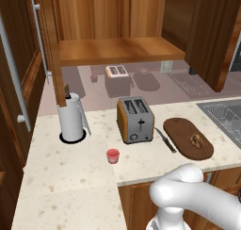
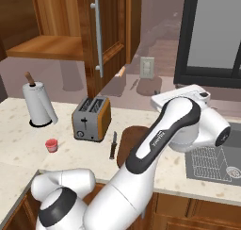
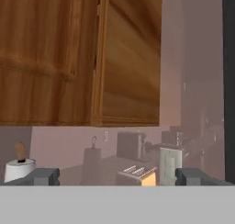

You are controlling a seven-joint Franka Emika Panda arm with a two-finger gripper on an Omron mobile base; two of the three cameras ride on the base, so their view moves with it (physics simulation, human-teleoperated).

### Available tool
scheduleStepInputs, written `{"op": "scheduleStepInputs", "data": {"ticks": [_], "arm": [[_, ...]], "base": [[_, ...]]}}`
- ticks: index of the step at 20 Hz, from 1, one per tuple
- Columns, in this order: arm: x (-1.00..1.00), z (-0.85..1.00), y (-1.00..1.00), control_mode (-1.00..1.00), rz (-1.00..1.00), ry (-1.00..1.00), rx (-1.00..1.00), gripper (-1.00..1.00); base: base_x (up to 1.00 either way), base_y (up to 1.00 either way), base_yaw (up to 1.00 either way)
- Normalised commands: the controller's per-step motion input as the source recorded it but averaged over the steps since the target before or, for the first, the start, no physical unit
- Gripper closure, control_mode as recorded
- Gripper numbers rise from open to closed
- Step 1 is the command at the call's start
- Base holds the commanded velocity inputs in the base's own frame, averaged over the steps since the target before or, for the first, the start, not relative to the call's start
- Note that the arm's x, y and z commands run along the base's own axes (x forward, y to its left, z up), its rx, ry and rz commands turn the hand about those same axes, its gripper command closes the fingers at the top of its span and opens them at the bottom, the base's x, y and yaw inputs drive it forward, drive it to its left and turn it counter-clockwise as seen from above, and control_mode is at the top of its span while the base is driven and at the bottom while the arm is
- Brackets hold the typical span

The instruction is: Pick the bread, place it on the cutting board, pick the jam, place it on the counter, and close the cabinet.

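The bread [image 1: 196,140] lies on the dark oval cutting board [image 1: 181,130], right of the toaster. On the counter [image 1: 70,177] in front of the toaster stands the small red jam [image 1: 113,156], also seen at the left in the right base view as the jam [image 2: 52,145]. The cabinet [image 1: 117,50] is open, its shelf bare, and its door [image 2: 106,31] with the steel bar handle is swung out. My gripper [image 3: 117,177] is open and holds nothing. It is raised above the counter and faces the cabinet door [image 3: 69,58].
A toaster [image 1: 135,119] stands mid-counter with a knife [image 1: 164,139] beside it. A paper towel roll [image 1: 72,118] is at the left and a sink [image 1: 223,113] at the right. My arm [image 2: 160,139] hides part of the cutting board [image 2: 126,142].
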Motion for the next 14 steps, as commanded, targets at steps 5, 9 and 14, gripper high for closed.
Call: {"op": "scheduleStepInputs", "data": {"ticks": [5,9,14], "arm": [[-0.32,0.29,0.0,-1.0,0.06,0.0,0.0,-1.0],[-0.29,0.19,0.0,-1.0,0.04,0.0,0.0,-1.0],[-0.09,0.04,0.0,-1.0,0.02,0.0,0.0,-1.0]], "base": [[0.0,0.0,0.0],[0.0,0.0,0.0],[0.0,0.0,0.0]]}}
